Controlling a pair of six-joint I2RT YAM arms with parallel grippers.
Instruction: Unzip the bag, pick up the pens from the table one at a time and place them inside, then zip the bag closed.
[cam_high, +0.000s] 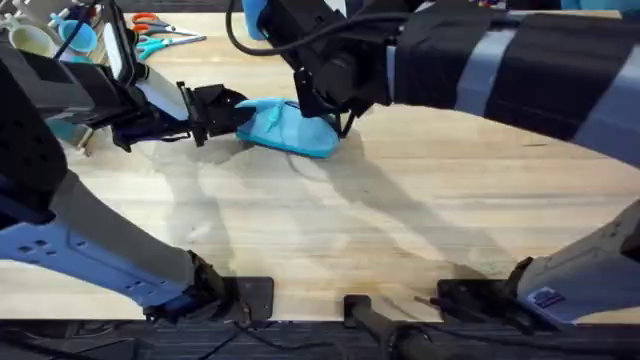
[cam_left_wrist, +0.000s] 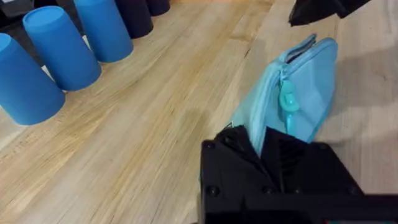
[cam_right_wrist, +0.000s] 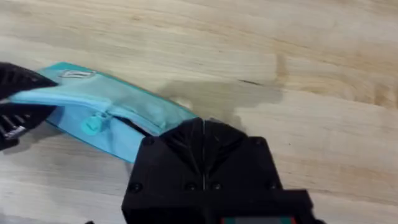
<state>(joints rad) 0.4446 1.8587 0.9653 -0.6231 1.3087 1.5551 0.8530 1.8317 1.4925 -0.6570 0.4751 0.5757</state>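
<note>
Now: left gripper (cam_left_wrist: 264, 149) clenched on pouch (cam_high: 290, 125) end; right gripper (cam_right_wrist: 202, 134) shut but empty near opposite end, apparently. Keep fabric taut, then draw zipper pull (cam_left_wrist: 288, 101) straight along seam.

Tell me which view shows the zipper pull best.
Left wrist: the zipper pull hangs unobstructed on the bag. The right wrist view shows it smaller at the zipper line; in the overhead view the pull can just be made out.

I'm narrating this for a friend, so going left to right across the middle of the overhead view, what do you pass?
Left gripper → bag → right gripper, with the two grippers at the bag's opposite ends, the table beneath them.
</note>
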